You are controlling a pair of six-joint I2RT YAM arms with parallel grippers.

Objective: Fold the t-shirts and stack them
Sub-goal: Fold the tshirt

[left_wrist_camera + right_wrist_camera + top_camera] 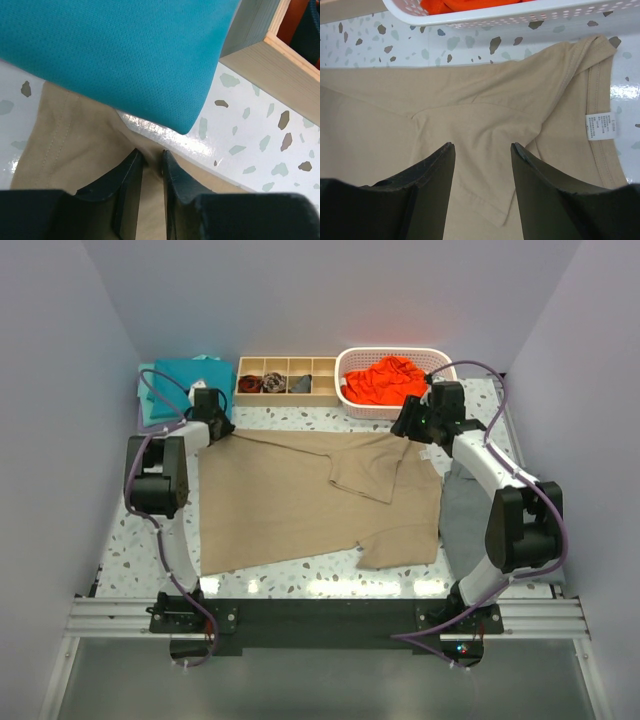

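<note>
White tag (600,125) at collar of tan t-shirt (470,100) (print illegibly small)

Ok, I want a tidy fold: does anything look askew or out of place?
The tan t-shirt lies flat, but its far sleeve is flopped inward over the body, creased. The orange-red t-shirt sits crumpled in the white basket, unfolded.

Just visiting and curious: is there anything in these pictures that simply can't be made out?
Left wrist view: whether the left gripper grips the tan t-shirt; its own fingers hide the contact.
Right wrist view: print on the white label, too small.
Top view: items in the wooden tray, too small; grey cloth, mostly under the right arm.
</note>
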